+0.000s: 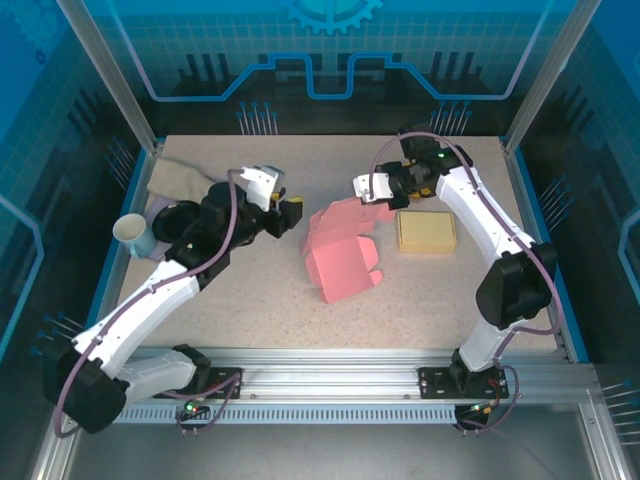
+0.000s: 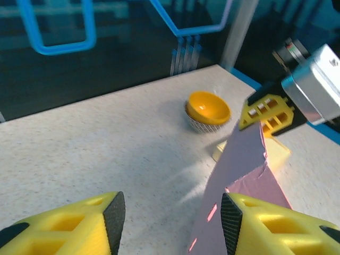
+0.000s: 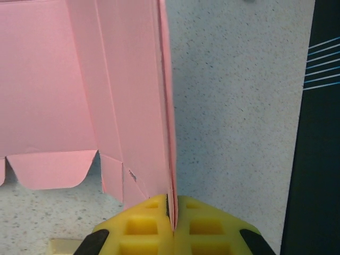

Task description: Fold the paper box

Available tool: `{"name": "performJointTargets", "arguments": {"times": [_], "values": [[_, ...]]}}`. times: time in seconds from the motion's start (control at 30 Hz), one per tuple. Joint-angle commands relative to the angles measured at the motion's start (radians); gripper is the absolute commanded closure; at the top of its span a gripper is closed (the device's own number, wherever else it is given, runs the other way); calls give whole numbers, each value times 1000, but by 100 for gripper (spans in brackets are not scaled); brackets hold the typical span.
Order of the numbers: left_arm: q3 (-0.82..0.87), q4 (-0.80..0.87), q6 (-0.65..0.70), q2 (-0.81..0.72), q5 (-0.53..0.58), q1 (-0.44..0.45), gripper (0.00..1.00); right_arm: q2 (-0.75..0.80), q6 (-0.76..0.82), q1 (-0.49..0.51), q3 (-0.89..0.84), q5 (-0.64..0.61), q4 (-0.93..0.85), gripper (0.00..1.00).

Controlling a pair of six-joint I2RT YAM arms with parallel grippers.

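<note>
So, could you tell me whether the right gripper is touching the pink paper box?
Touching. The right wrist view shows the right gripper pinched shut on a panel edge of the pink paper box.

We see a speckled beige table. Near its middle rests the pink paper box, partly folded, with a cream block just beside it on the right. A paper cup and a tan cloth sit at the left edge. An orange bowl stands near the cream block.
</note>
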State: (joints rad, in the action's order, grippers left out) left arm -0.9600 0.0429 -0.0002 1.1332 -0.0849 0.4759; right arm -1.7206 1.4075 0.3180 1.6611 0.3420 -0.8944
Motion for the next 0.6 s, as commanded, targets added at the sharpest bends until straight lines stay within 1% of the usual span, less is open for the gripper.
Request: {"name": "performJointTargets", "arguments": {"times": [0.0,0.17,0.37,0.57], "values": [[-78,110,116,44,-189,-2,46,39,7,-2,-24,91,-73,100],[-112,150,205,89,-264,0,47,69,30,-7,-39,126,-107,100],[-114,147,230,97,-353,13,47,92,47,-7,-42,154,-120,100],[-125,141,232,98,-361,56,46,114,51,3,-70,117,-82,100]]}}
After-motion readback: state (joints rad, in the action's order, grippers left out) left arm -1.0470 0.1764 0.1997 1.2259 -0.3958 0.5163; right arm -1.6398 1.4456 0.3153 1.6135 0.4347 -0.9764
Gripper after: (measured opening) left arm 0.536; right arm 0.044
